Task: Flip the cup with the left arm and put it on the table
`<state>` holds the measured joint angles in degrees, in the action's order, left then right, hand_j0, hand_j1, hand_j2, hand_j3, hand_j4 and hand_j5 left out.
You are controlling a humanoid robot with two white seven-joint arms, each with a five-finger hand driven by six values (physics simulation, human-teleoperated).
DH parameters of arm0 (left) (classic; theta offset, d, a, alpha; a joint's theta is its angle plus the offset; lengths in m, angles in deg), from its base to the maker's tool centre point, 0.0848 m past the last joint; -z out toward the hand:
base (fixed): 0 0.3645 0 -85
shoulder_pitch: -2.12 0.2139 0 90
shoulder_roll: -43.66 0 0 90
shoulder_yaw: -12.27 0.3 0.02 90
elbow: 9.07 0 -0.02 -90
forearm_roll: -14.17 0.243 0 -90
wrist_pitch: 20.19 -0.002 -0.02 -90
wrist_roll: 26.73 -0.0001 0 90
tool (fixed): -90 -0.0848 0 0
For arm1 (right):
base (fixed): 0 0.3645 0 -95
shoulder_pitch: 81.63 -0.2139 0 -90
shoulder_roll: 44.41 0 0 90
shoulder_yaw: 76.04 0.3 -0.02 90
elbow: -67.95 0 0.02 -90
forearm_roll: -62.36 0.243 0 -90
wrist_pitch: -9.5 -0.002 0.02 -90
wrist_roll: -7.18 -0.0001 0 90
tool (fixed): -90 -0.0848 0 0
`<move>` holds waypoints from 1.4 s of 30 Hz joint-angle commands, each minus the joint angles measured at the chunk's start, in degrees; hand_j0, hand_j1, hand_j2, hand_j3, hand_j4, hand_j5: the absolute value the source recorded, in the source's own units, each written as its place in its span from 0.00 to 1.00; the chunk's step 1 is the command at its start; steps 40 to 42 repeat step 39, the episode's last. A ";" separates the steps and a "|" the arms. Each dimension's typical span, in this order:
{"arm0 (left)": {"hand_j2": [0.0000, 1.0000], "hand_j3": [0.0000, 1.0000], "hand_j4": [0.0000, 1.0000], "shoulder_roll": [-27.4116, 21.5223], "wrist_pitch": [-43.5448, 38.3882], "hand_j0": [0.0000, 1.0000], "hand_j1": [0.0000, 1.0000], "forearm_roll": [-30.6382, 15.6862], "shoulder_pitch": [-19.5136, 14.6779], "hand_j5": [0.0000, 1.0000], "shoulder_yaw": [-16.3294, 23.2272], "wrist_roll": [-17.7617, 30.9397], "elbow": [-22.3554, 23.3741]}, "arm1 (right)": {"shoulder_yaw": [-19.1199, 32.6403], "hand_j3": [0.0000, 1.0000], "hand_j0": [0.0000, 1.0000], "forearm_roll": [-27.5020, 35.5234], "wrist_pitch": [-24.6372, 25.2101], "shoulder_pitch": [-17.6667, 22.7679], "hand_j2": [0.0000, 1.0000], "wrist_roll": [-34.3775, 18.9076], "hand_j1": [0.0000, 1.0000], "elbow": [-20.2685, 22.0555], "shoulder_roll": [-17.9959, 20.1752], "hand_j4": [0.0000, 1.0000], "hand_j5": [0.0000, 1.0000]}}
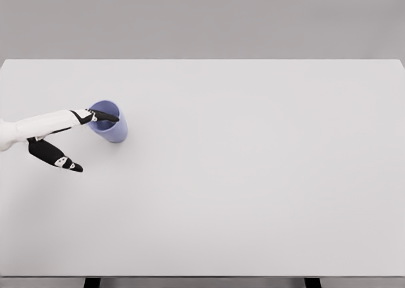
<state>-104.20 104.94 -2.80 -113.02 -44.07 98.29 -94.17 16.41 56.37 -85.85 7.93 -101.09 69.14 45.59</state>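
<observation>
White bench (pixel 253 193) lies wide and free right of the left robot hand (pixel 66 139); spread fingers, one fingertip over the blue cup's (pixel 109 123) open rim.

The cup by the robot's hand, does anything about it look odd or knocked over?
The blue cup stands upright, its open mouth facing up, one dark finger reaching over the rim. Nothing spilled or broken shows on the table.

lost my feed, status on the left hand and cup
Left hand open, one finger over cup rim, no grasp visible. Cup's opening in view, on table. Right arm out of view. Nothing else near it.
</observation>
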 commanded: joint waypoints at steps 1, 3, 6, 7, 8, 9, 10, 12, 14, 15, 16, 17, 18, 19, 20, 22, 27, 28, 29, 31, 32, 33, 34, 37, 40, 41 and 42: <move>1.00 1.00 1.00 -0.05 -0.13 1.00 1.00 -0.69 -0.09 1.00 -0.52 -0.02 0.02 | 0.01 1.00 1.00 0.02 -0.01 0.00 1.00 -0.02 1.00 0.05 0.00 1.00 1.00; 1.00 1.00 1.00 -0.05 -0.13 1.00 1.00 -0.69 -0.18 1.00 -0.61 -0.02 -0.06 | 0.01 1.00 1.00 0.02 -0.01 0.00 1.00 -0.02 1.00 0.04 0.00 1.00 1.00; 1.00 1.00 1.00 -0.05 -0.13 1.00 1.00 -0.78 -0.26 1.00 -0.70 -0.02 -0.06 | 0.01 1.00 1.00 0.02 -0.01 0.00 1.00 -0.02 1.00 0.05 0.00 1.00 1.00; 1.00 1.00 1.00 -0.05 -0.13 1.00 1.00 -0.95 -0.44 1.00 -0.70 -0.02 -0.15 | 0.01 1.00 1.00 0.02 -0.01 0.00 1.00 -0.02 1.00 -0.04 0.00 1.00 1.00; 1.00 1.00 1.00 -0.05 -0.13 1.00 1.00 -1.57 -0.88 1.00 -0.70 -0.02 -0.15 | 0.01 1.00 1.00 0.02 -0.01 0.00 1.00 -0.02 1.00 -0.04 0.00 1.00 1.00; 1.00 1.00 1.00 -0.05 -0.13 1.00 1.00 -1.83 -0.97 1.00 -0.70 -0.02 -0.24 | 0.01 1.00 1.00 0.02 -0.01 0.00 1.00 -0.02 1.00 0.04 0.00 1.00 1.00; 1.00 1.00 1.00 -0.05 -0.13 1.00 1.00 -2.09 -1.06 1.00 -0.70 -0.02 -0.15 | 0.01 1.00 1.00 0.02 -0.01 0.00 1.00 -0.02 1.00 -0.04 0.00 1.00 1.00; 1.00 1.00 1.00 -0.23 -0.13 1.00 1.00 -3.58 -1.49 1.00 -1.31 -0.02 0.90 | 0.01 1.00 1.00 0.02 -0.01 0.00 1.00 -0.02 1.00 -0.04 0.00 1.00 1.00; 1.00 1.00 1.00 -2.25 -0.13 1.00 1.00 -4.12 -1.49 1.00 -2.10 -0.02 3.97 | 0.01 1.00 1.00 0.02 -0.01 0.00 1.00 -0.02 1.00 0.04 0.00 1.00 1.00; 1.00 1.00 1.00 -2.60 -0.13 1.00 1.00 -4.12 -1.41 1.00 -3.77 -0.02 6.79 | 0.01 1.00 1.00 0.02 -0.01 0.00 1.00 -0.02 1.00 0.04 0.00 1.00 1.00; 1.00 1.00 1.00 -2.51 -0.13 1.00 1.00 -4.20 -1.49 1.00 -4.65 -0.02 8.54 | 0.01 1.00 1.00 0.02 -0.01 0.00 1.00 -0.02 1.00 -0.04 0.00 1.00 1.00; 1.00 1.00 1.00 -2.43 -0.13 1.00 1.00 -4.38 -1.49 1.00 -5.18 -0.02 10.48 | 0.01 1.00 1.00 0.02 -0.01 0.00 1.00 -0.02 1.00 -0.04 0.00 1.00 1.00; 1.00 1.00 1.00 -1.81 -0.13 1.00 1.00 -4.29 -1.58 1.00 -5.71 -0.02 13.11 | 0.01 1.00 1.00 0.02 -0.01 0.00 1.00 -0.02 1.00 0.04 0.00 1.00 1.00; 1.00 1.00 1.00 -0.67 -0.13 1.00 1.00 -3.86 -2.28 1.00 -5.62 -0.02 16.45 | 0.01 1.00 1.00 0.02 -0.01 0.00 1.00 -0.02 1.00 -0.04 0.00 1.00 1.00; 1.00 1.00 1.00 0.55 -0.13 1.00 1.00 -3.42 -3.07 1.00 -5.62 -0.02 18.73 | 0.01 1.00 1.00 0.02 -0.01 0.00 1.00 -0.02 1.00 0.04 0.00 1.00 1.00; 1.00 1.00 1.00 2.58 -0.13 1.00 1.00 -3.15 -4.13 1.00 -5.53 -0.02 22.61 | 0.01 1.00 1.00 0.02 -0.01 0.00 1.00 -0.02 1.00 -0.04 0.00 1.00 1.00; 1.00 1.00 1.00 5.13 -0.13 1.00 1.00 0.80 -4.22 1.00 -5.09 -0.02 22.52 | 0.01 1.00 1.00 0.02 -0.01 0.00 1.00 -0.02 1.00 -0.04 0.00 1.00 1.00; 1.00 1.00 1.00 5.13 -0.13 1.00 1.00 0.80 -4.31 1.00 -5.09 -0.02 22.52 | 0.01 1.00 1.00 0.02 -0.01 0.00 1.00 -0.02 1.00 0.04 0.00 1.00 1.00; 1.00 1.00 1.00 5.13 -0.13 1.00 1.00 0.80 -4.40 1.00 -5.00 -0.02 22.79 | 0.01 1.00 1.00 0.02 -0.01 0.00 1.00 -0.02 1.00 -0.04 0.00 1.00 1.00; 1.00 1.00 1.00 5.13 -0.13 1.00 1.00 0.80 -4.40 1.00 -5.00 -0.02 22.79 | 0.01 1.00 1.00 0.02 -0.01 0.00 1.00 -0.02 1.00 0.05 0.00 1.00 1.00; 1.00 1.00 1.00 5.13 -0.13 1.00 1.00 0.80 -4.40 1.00 -5.00 -0.02 22.79 | 0.01 1.00 1.00 0.02 -0.01 0.00 1.00 -0.02 1.00 0.05 0.00 1.00 1.00; 1.00 1.00 1.00 5.13 -0.13 1.00 1.00 0.80 -4.48 1.00 -5.00 -0.02 22.79 | 0.01 1.00 1.00 0.02 -0.01 0.00 1.00 -0.02 1.00 0.05 0.00 1.00 1.00; 1.00 1.00 1.00 5.13 -0.13 1.00 1.00 0.80 -4.48 1.00 -5.00 -0.02 22.79 | 0.01 1.00 1.00 0.02 -0.01 0.00 1.00 -0.02 1.00 -0.04 0.00 1.00 1.00; 1.00 1.00 1.00 5.05 -0.13 1.00 1.00 0.80 -4.48 1.00 -5.00 -0.02 22.79 | 0.01 1.00 1.00 0.02 -0.01 0.00 1.00 -0.02 1.00 0.05 0.00 1.00 1.00; 1.00 1.00 1.00 5.05 -0.13 1.00 1.00 0.80 -4.48 1.00 -5.00 -0.02 22.87 | 0.01 1.00 1.00 0.02 -0.01 0.00 1.00 -0.02 1.00 0.05 0.00 1.00 1.00; 1.00 1.00 1.00 5.05 -0.13 1.00 1.00 0.80 -4.48 1.00 -5.00 -0.02 22.87 | 0.01 1.00 1.00 0.02 -0.01 0.00 1.00 -0.02 1.00 0.05 0.00 1.00 1.00; 1.00 1.00 1.00 5.05 -0.13 1.00 1.00 0.80 -4.48 1.00 -5.00 -0.02 22.87 | 0.01 1.00 1.00 0.02 -0.01 0.00 1.00 -0.02 1.00 0.05 0.00 1.00 1.00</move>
